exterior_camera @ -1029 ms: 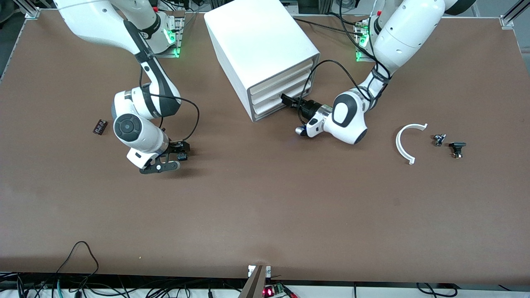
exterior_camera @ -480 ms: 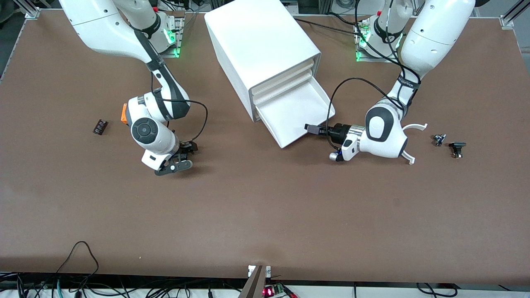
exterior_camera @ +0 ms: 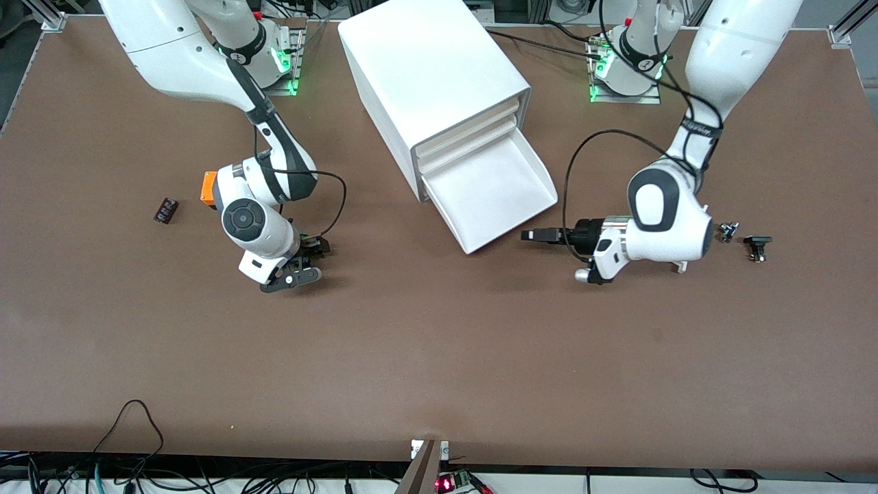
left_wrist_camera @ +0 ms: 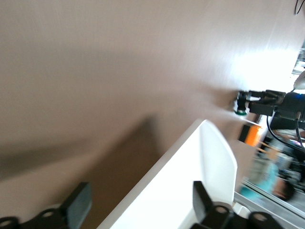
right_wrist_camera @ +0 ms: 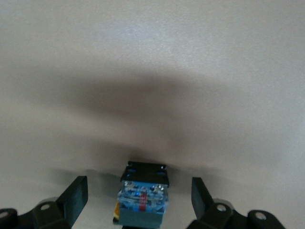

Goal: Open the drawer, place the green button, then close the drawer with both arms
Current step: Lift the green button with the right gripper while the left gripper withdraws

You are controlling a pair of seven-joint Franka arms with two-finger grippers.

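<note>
The bottom drawer (exterior_camera: 491, 195) of the white cabinet (exterior_camera: 432, 68) stands pulled out, its tray bare. My left gripper (exterior_camera: 529, 235) hangs open just off the drawer's front edge, toward the left arm's end. In the left wrist view the drawer's corner (left_wrist_camera: 190, 181) shows between the open left gripper's (left_wrist_camera: 140, 202) fingers. The button (exterior_camera: 313, 245) lies on the table toward the right arm's end. My right gripper (exterior_camera: 304, 263) is low over it, open. In the right wrist view the button's black-blue body (right_wrist_camera: 143, 198) sits between the spread fingers (right_wrist_camera: 76, 195), untouched.
An orange cube (exterior_camera: 206, 186) sits beside the right arm's wrist, and a small dark part (exterior_camera: 165, 210) lies farther toward that end. A white curved piece (exterior_camera: 679, 264), a metal part (exterior_camera: 728, 231) and a black part (exterior_camera: 757, 245) lie at the left arm's end.
The left gripper pulled the bottom drawer out, let go of it and drew back toward its own end. The right gripper shifted slightly toward the cabinet, staying open.
</note>
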